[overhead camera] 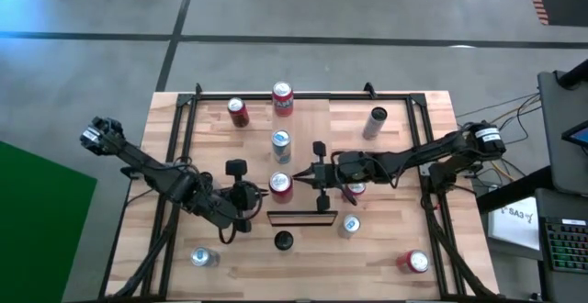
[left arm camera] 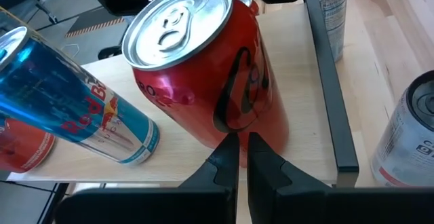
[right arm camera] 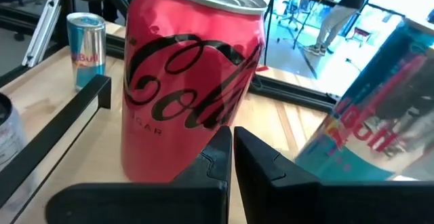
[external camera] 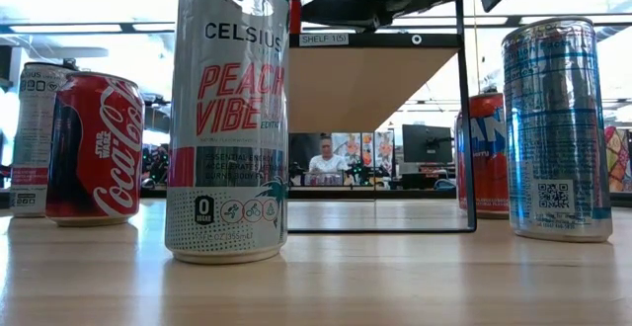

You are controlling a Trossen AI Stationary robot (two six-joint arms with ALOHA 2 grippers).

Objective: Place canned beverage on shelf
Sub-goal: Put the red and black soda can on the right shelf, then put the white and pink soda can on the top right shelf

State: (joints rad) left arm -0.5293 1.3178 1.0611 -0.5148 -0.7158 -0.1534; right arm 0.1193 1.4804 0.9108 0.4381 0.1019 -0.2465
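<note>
With both sets of jaws clenched on nothing beside the red cola can [overhead camera: 280, 185] on the shelf [overhead camera: 301, 218], either arm's nudge could topple it.

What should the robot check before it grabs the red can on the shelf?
1. Red can standing upright: ok.
2. Left gripper open for grabbing: not ok, its fingers are shut.
3. Right gripper open for grabbing: not ok, it is shut too.
4. Both grippers empty: ok, neither one holds anything.
5. Room on the shelf: ok, it has space beside its row of cans.
</note>
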